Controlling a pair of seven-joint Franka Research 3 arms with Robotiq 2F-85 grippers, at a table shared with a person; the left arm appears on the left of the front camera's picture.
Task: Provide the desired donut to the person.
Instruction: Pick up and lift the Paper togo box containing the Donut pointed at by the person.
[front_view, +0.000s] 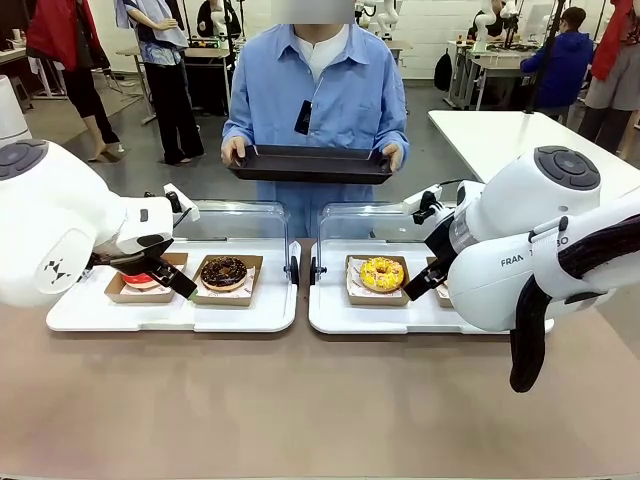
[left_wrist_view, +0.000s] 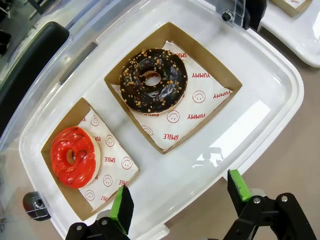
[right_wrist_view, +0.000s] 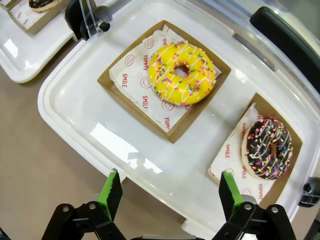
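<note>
The table (front_view: 300, 400) runs across the scene, and at its far side the person (front_view: 315, 90) stands holding a black tray (front_view: 310, 165) level in both hands, so neither hand points at anything. Which donut is wanted can't be read from here, and choosing the wrong one is the first risk. Two white trays sit side by side near the person, the left white tray (front_view: 270, 310) and the right white tray (front_view: 330, 315), each with a clear lid (front_view: 240, 220) raised behind it. Each donut lies on printed paper in its own shallow cardboard box (left_wrist_view: 220, 75). The left tray carries a red-glazed donut (left_wrist_view: 74, 156) and a chocolate donut with nuts (left_wrist_view: 153, 80). The right tray carries a yellow sprinkled donut (right_wrist_view: 182, 72) and a chocolate donut with coloured sprinkles (right_wrist_view: 267, 147). The left gripper (left_wrist_view: 180, 192) hangs over the near rim of its tray, jaws spread wide and empty. The right gripper (right_wrist_view: 170, 184) does the same over its own rim. Pinching a soft ring directly would likely crush the glaze. Gripping a box by one thin wall could tip it and slide the donut out, and a low reach could catch the tray rim or lid.
</note>
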